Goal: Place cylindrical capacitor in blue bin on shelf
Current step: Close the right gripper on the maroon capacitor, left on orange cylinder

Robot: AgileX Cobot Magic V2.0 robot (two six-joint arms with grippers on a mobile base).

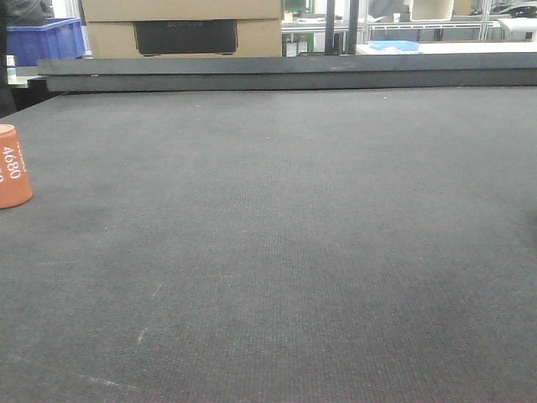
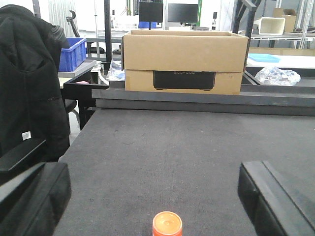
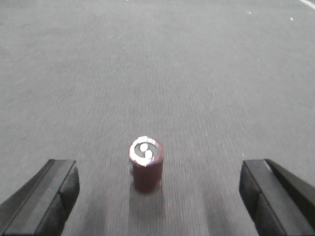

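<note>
The orange capacitor (image 2: 167, 224) stands on the surface (image 2: 187, 157) between the wide-open, empty left fingers (image 2: 34, 201); the right fingers (image 3: 43, 196), equally open, flank a dark red cylinder (image 3: 146, 171).

You see the cylindrical capacitor (image 1: 13, 168) in orange-brown, with white digits "4680" printed along its side; in the left wrist view its top reads bright orange. The table (image 1: 294, 252) is dark grey with a fine woven texture and pale scuffs. The cardboard box (image 2: 184, 54) is tan with a black panel. The plastic crate (image 1: 46, 40) is blue. The left tool (image 2: 157, 196) and right tool (image 3: 157, 201) are black. The small cylinder (image 3: 146, 174) is dark red with a silver-white top.
</note>
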